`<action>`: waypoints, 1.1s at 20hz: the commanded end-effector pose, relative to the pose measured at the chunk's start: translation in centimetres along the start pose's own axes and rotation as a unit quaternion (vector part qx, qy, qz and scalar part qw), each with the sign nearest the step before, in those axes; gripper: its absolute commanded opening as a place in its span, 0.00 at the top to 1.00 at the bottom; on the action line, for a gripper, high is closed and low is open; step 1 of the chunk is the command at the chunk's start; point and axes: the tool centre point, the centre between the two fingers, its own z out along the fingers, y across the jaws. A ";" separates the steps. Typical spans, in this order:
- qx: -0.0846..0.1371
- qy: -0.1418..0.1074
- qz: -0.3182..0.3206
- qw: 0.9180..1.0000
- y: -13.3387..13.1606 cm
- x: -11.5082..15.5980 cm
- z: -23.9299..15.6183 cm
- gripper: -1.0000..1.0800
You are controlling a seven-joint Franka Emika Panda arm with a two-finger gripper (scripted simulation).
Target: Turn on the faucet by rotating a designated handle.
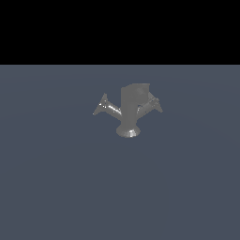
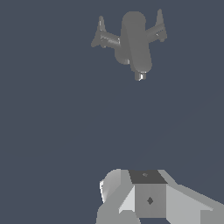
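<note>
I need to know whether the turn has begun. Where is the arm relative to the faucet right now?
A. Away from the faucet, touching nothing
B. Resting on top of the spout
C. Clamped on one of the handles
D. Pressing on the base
A: in the exterior view the faucet stands alone on the floor with no arm near it, and the wrist view shows bare floor between camera and faucet.
</note>
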 end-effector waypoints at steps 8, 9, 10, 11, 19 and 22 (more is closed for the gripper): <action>0.023 -0.074 0.030 0.997 -1.2 4.1 11.4 0.71; 0.042 -0.079 0.063 0.994 -0.7 5.0 12.6 0.75; 0.053 -0.093 0.088 0.990 -0.9 5.3 14.8 0.85; 0.010 -0.094 0.063 0.994 0.9 5.7 16.4 0.82; 0.008 -0.035 0.112 0.993 -2.4 15.0 20.4 0.33; -0.018 -0.012 0.132 0.991 -1.3 18.3 23.2 0.29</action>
